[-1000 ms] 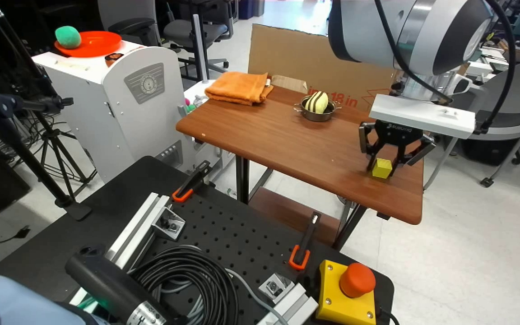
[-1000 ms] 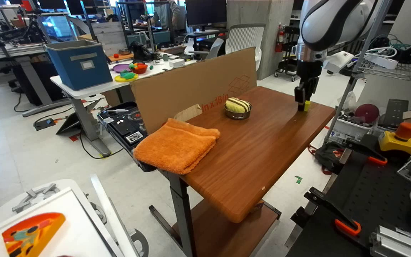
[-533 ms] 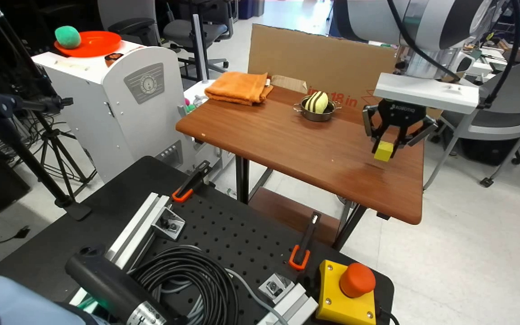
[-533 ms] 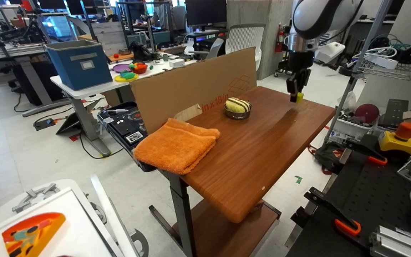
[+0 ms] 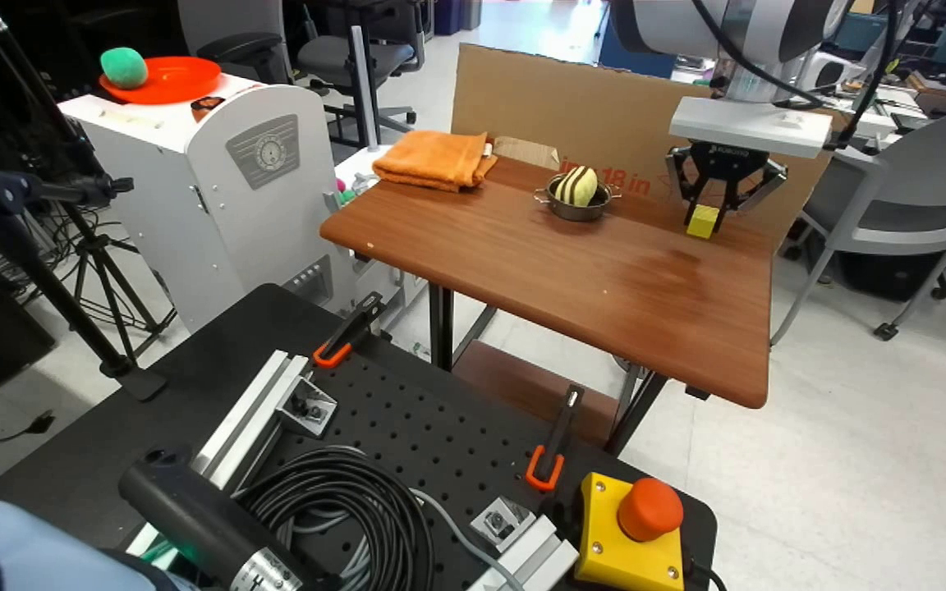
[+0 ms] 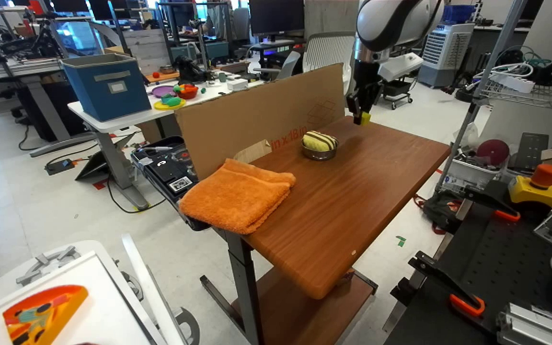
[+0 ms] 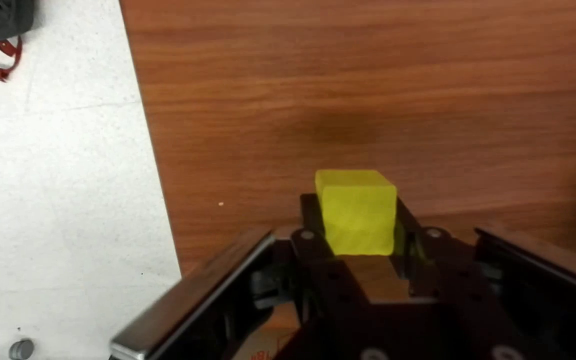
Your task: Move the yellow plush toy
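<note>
The yellow plush toy (image 5: 702, 222) is a small plain bright-yellow cube. My gripper (image 7: 358, 212) is shut on it, with a black finger pressed to each side. In the wrist view the toy (image 7: 359, 220) sits between the fingertips and sticks out a little past them. In both exterior views the toy is held above the brown table (image 5: 522, 263), near its back edge. In an exterior view the toy (image 6: 365, 118) is partly hidden behind the dark gripper (image 6: 360, 118). A soft shadow lies on the table below it.
A small metal pot (image 5: 577, 209) holds a rounded yellow-and-black striped object (image 5: 578, 186), left of the gripper. A folded orange cloth (image 6: 237, 194) lies at the table's far end. An upright cardboard sheet (image 6: 266, 120) stands along the back edge, close behind the gripper.
My gripper has lifted the yellow toy off the table and carried it toward the back edge and the cardboard. The pot, striped object and cloth have not moved.
</note>
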Controlling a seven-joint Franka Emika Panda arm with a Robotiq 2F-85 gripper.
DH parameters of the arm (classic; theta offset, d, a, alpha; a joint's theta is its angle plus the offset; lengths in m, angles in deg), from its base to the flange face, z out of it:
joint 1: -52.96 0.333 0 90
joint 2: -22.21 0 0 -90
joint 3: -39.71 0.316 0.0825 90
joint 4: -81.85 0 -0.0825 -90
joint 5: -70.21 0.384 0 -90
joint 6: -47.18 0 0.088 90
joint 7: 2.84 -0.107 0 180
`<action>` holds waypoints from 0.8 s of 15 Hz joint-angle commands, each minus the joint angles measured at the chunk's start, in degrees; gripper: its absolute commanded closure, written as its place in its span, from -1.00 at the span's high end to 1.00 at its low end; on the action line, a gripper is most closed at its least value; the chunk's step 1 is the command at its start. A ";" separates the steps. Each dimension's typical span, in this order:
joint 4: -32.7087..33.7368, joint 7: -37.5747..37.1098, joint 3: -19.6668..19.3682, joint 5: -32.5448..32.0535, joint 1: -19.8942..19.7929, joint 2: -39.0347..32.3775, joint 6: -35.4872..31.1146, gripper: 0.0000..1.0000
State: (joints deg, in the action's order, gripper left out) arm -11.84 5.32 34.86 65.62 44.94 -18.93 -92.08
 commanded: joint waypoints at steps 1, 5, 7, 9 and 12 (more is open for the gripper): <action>9.96 -2.52 -0.01 0.24 0.63 -8.20 2.23 -0.83; 12.94 -2.13 0.64 0.43 0.62 -9.65 4.15 0.16; 11.32 -1.23 0.54 -0.35 0.98 -7.53 5.64 0.30; 8.95 -0.57 0.58 -0.60 1.12 -4.80 6.80 0.60; 4.37 -2.25 -0.65 -1.06 1.89 0.99 11.42 0.98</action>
State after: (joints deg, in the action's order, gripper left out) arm -1.71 4.04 35.04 65.37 46.22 -25.07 -86.01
